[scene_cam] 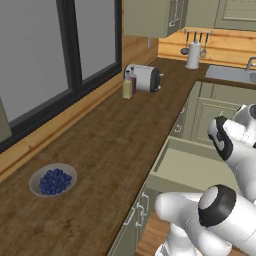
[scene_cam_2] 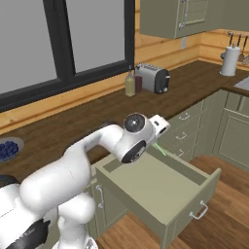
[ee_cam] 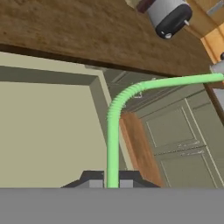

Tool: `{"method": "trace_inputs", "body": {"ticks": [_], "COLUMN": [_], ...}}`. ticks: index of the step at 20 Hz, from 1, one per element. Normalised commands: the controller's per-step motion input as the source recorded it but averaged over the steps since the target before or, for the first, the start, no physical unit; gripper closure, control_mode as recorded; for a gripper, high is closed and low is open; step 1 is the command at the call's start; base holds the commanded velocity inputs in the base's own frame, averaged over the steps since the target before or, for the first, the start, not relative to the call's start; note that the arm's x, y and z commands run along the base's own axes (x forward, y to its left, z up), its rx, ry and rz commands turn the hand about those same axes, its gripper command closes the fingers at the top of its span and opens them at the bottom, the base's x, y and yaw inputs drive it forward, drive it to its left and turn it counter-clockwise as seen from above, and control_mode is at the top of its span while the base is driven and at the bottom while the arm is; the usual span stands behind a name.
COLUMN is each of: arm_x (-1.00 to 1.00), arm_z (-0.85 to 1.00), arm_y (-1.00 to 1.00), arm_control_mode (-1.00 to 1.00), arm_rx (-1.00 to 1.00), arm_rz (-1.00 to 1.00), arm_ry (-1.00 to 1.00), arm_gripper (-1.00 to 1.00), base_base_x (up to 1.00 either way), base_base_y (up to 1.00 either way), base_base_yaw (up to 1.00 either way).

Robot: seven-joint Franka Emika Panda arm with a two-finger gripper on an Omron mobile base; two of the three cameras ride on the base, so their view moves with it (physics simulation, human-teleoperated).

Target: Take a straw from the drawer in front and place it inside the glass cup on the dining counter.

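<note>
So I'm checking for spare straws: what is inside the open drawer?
The drawer shows a bare pale floor; the arm hides its back corner. The tool grips the straw above it.

One straw [ee_cam: 113,144], bright green and bent near its top, is pinched in the one gripper [ee_cam: 112,180]. One drawer [scene_cam_2: 160,187] stands pulled out. On the dark wood surface [scene_cam: 110,145] I count one toaster [scene_cam: 145,77], two small bottles [scene_cam: 129,86] beside it, one bowl of blueberries [scene_cam: 52,180] and one paper towel roll [scene_cam: 193,55]. Four utensils [scene_cam: 195,39] hang above that roll. One sink [scene_cam: 227,74] sits at the far corner.
</note>
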Motion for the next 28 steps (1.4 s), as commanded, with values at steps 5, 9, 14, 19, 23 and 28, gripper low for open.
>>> {"method": "trace_inputs", "body": {"ticks": [5,9,14,19,23,28], "arm_x": [-0.02,0.00,0.01,0.00,0.00,0.00], "arm_z": [0.94,0.07,-0.01,0.00,0.00,0.00], "arm_y": [0.22,0.05,0.04,0.00,0.00,0.00], "arm_control_mode": [-1.00,-1.00,1.00,1.00,1.00,1.00], "arm_rx": [-0.01,0.00,-0.01,0.00,0.00,0.00], "arm_rz": [0.00,0.00,0.01,0.00,0.00,0.00], "arm_ry": [0.01,0.13,0.02,0.00,0.00,0.00], "arm_gripper": [1.00,1.00,1.00,1.00,1.00,1.00], "base_base_x": [0.00,0.00,-0.33,-0.77,-0.63,-0.40], "base_base_y": [0.00,0.00,0.05,0.04,0.00,0.00], "base_base_yaw": [0.00,0.00,-0.03,-0.41,-0.61,-0.70]}}
